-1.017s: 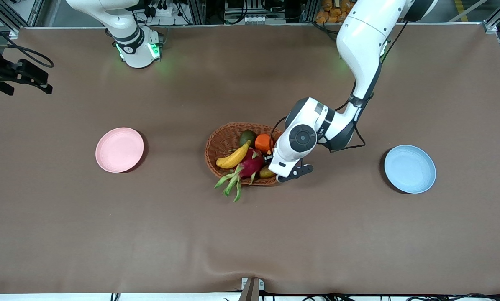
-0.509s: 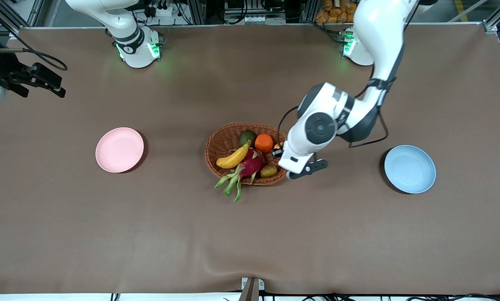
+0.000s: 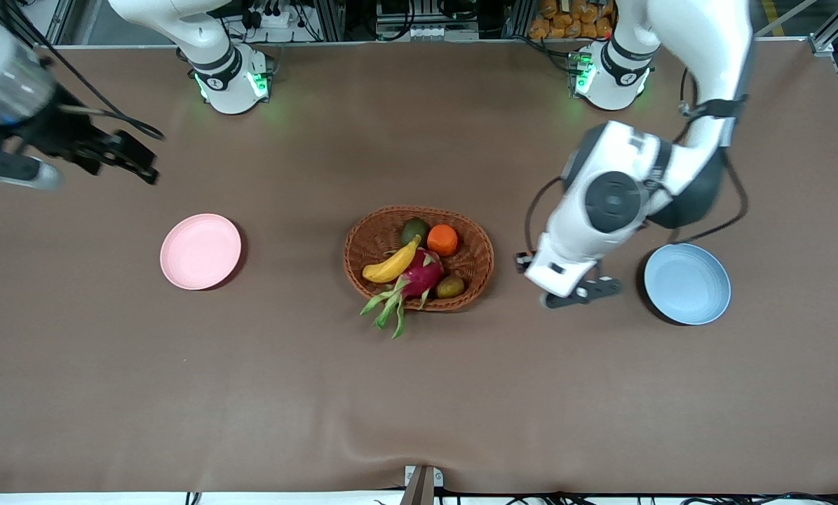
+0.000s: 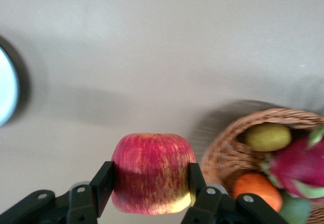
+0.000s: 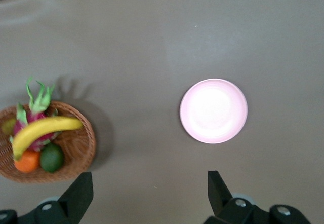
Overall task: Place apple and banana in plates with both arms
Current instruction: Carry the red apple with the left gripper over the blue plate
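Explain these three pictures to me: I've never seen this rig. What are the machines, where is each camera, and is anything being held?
Two white robot arms stand at a brown table. One picture looks down from a high camera facing them; the other two come from cameras on the arms' wrists. The left end effector is shut on a red apple, over bare table between the wicker basket and the blue plate. The basket holds a banana, a dragon fruit, an orange and other fruit. The right end effector is open and empty, up over the right arm's end of the table. Its view shows the empty pink plate.
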You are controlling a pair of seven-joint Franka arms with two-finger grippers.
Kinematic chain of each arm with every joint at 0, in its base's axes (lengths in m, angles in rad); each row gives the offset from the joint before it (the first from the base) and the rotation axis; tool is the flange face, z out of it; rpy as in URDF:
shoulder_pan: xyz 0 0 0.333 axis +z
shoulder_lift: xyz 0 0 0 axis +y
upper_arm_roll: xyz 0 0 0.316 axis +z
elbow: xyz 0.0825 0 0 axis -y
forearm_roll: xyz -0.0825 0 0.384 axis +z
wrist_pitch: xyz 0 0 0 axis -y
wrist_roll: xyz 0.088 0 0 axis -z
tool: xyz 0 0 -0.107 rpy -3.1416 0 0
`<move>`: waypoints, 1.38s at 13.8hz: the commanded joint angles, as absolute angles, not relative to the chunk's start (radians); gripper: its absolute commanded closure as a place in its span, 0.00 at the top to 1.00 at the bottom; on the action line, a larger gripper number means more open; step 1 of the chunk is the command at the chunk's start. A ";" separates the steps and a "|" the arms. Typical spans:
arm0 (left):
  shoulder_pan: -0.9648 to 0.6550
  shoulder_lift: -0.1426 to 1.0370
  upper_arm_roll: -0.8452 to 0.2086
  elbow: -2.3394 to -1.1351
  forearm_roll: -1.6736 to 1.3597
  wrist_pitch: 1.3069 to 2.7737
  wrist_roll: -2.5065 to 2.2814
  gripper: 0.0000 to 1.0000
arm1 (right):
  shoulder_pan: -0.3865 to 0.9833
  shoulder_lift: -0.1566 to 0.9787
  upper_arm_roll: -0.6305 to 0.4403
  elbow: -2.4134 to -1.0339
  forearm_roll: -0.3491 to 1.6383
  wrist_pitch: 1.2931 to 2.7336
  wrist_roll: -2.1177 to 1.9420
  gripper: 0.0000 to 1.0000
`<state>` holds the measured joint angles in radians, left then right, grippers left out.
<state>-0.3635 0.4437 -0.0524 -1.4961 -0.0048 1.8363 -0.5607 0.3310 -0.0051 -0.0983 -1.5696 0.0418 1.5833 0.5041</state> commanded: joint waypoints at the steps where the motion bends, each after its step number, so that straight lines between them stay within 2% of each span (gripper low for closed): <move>1: -0.246 0.396 -0.066 -1.534 0.018 1.819 -0.402 0.14 | 0.437 0.066 -0.106 -1.565 0.011 1.644 0.720 1.00; 4: -0.134 0.376 -0.069 -1.548 0.023 1.821 -0.218 0.15 | 0.566 0.158 -0.106 -1.563 -0.099 1.683 0.872 1.00; 8: -0.005 0.353 -0.067 -1.629 0.023 1.868 -0.048 0.13 | 0.659 0.293 -0.106 -1.560 -0.112 1.790 1.028 1.00; 10: 0.082 0.350 -0.069 -1.719 0.023 1.972 0.064 0.13 | 0.678 0.340 -0.104 -1.548 -0.112 1.810 1.089 1.00; 14: 0.135 0.328 -0.067 -1.934 0.044 2.218 0.103 0.13 | 0.716 0.409 -0.104 -1.546 -0.097 1.923 1.242 1.00; 17: 0.182 0.334 -0.067 -2.026 0.066 2.356 0.161 0.14 | 0.732 0.460 -0.101 -1.526 -0.095 1.999 1.351 0.98; 19: 0.204 0.340 -0.067 -2.037 0.066 2.372 0.193 0.14 | 0.744 0.497 -0.100 -1.506 -0.043 2.043 1.423 0.90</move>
<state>0.1699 0.3865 -0.0530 -1.9876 0.0436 2.3447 0.1614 0.7297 0.4482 -0.0943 -1.5595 -0.0849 2.0209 1.3527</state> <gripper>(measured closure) 0.357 0.022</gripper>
